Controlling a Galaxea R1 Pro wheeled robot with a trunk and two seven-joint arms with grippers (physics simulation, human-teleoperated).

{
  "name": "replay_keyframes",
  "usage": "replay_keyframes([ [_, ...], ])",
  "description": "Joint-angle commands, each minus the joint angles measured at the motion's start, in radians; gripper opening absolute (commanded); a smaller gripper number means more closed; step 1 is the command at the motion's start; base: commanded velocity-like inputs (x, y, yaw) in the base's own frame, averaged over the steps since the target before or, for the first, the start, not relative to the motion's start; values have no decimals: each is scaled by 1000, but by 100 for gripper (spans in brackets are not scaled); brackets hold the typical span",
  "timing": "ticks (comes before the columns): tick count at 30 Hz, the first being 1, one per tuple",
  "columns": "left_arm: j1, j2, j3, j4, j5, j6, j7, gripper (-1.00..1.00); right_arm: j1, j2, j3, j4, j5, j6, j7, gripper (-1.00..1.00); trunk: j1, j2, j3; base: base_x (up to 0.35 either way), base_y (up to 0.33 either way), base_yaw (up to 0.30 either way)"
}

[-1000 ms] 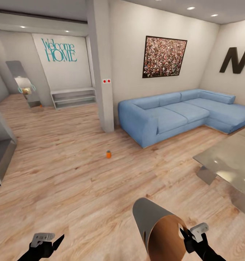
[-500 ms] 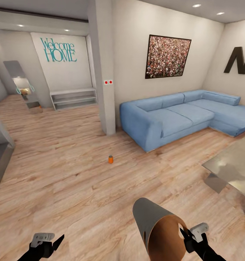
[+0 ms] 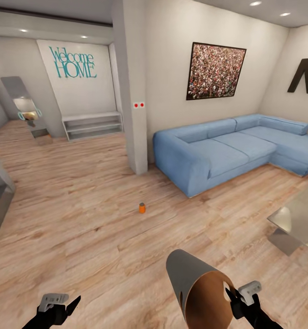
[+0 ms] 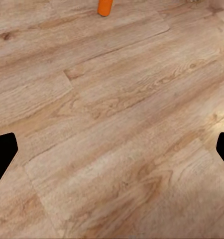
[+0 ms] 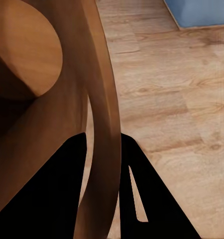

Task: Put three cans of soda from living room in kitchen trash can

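The right gripper (image 3: pixel 231 294) is clamped on the rim of the trash can (image 3: pixel 195 285), one of its fingers (image 5: pixel 42 194) inside the wall and one outside, as seen in the right wrist view. The bin is carried tilted, mouth turned toward the near right, coppery inside showing. It's probably a light, stiff shell, so a rim pinch looks good enough, though a thin smooth wall held at one edge could swing or slip if jolted.

The left gripper (image 3: pixel 60 305) is held low at the near left, fingers spread apart with nothing between them. In its wrist view the floor planks are seen between the two tips and the orange can (image 4: pixel 105 6) sits at the frame edge.

That orange can (image 3: pixel 142 208) is standing upright on the wood floor (image 3: pixel 80 219), out in the open, well ahead of both grippers and near the pillar (image 3: pixel 128 82). It's small, likely light and rigid, but round and slick, so it should probably be taken across the middle of its body, fingers either side. Being this light, it could be tipped and sent rolling by a clumsy nudge.

Further out, the blue sofa (image 3: pixel 227 148) is at the far right and the glass bench (image 3: pixel 300 219) at the right edge. No other cans can be made out.
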Motion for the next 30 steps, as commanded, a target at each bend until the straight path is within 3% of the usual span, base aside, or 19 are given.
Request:
replay_keyframes([
  [1, 0, 0, 0, 0, 0, 0, 0, 100, 0, 1, 0, -2, -7, 1, 9, -100, 0, 0, 0, 323, 137, 0],
  [23, 0, 0, 0, 0, 0, 1, 0, 100, 0, 4, -6, -2, -8, 3, 7, -100, 0, 0, 11, 320, 153, -219],
  [30, 0, 0, 1, 0, 0, 1, -1, 100, 0, 4, -32, -2, -8, 3, 7, -100, 0, 0, 16, 309, 183, -251],
])
